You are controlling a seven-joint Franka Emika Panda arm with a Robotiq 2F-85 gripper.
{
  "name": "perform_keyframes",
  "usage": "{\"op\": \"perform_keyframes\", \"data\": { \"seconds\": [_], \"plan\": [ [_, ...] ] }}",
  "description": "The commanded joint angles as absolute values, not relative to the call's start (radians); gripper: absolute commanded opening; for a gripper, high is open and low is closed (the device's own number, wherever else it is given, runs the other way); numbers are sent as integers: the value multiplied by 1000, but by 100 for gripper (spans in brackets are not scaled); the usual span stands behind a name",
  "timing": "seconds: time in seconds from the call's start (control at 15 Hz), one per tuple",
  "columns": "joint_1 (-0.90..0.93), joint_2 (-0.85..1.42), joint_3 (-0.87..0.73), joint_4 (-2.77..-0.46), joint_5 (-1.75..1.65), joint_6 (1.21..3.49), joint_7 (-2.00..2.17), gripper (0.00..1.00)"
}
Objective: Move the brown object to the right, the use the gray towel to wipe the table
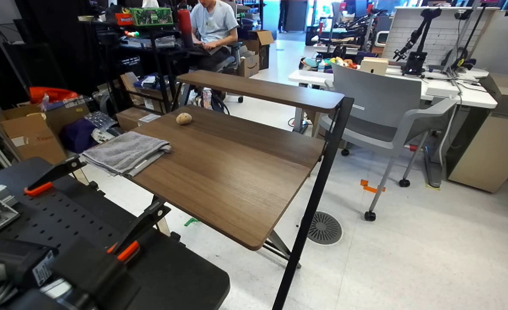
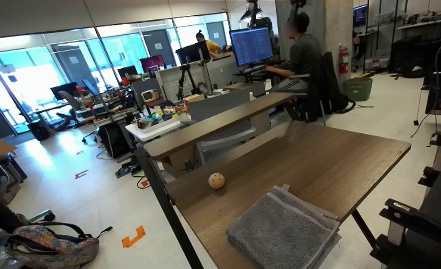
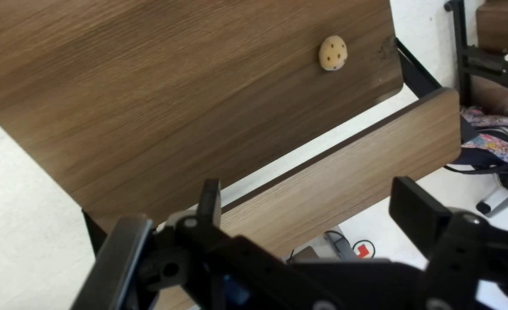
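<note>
The brown object is a small tan, potato-like lump with dark spots point(image 1: 184, 119). It rests on the wooden table point(image 1: 232, 172) and also shows in an exterior view point(image 2: 216, 181) and the wrist view point(image 3: 333, 53). The gray towel point(image 1: 127, 152) lies folded at the table's edge, a short way from the lump; it also shows in an exterior view point(image 2: 283, 229). The towel is out of the wrist view. My gripper point(image 3: 306, 187) is open with nothing between its fingers. In the wrist view it is apart from the lump, with the raised shelf behind the fingers.
A raised wooden shelf point(image 1: 258, 89) runs along one long side of the table on black legs point(image 1: 316, 198). A black bench point(image 1: 180, 269) with clamps point(image 1: 146, 224) stands by the opposite side. A gray chair point(image 1: 376, 97) stands beyond the shelf.
</note>
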State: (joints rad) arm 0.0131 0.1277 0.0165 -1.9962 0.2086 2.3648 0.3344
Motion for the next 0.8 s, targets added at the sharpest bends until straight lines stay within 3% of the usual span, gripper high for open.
{"op": "perform_keyframes", "data": {
  "seconds": [0.0,0.2,0.33,0.4,0.73],
  "plan": [
    [58,306,47,-1877,288,2491,431,100],
    [115,452,40,-1807,249,2584,512,100],
    [157,526,-1,-1754,198,2521,586,100],
    [133,450,29,-1839,246,2566,518,100],
    [151,533,6,-1776,222,2561,558,100]
  ]
}}
